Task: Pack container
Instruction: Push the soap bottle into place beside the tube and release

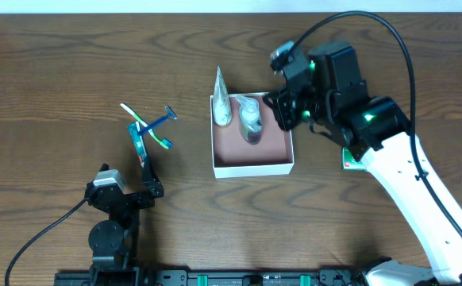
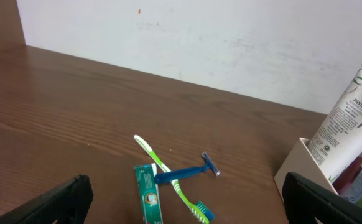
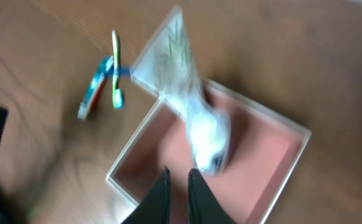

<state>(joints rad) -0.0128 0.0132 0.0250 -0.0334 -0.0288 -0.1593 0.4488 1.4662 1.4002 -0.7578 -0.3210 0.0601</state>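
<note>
Overhead, the square thin-walled cardboard container point(image 1: 253, 168) holds a tapered white tube point(image 1: 221, 99); left hand point(image 2: 190, 202) spread, right hand point(image 3: 179, 193) pressed together.

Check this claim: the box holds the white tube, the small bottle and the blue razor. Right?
No. The blue razor lies on the table, outside the box, as the overhead view shows. The white tube and small bottle are inside.

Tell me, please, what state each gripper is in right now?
Left gripper: wide open, holding nothing.
Right gripper: fingers almost together, nothing between them, over the square, shallow white cardboard container.
</note>
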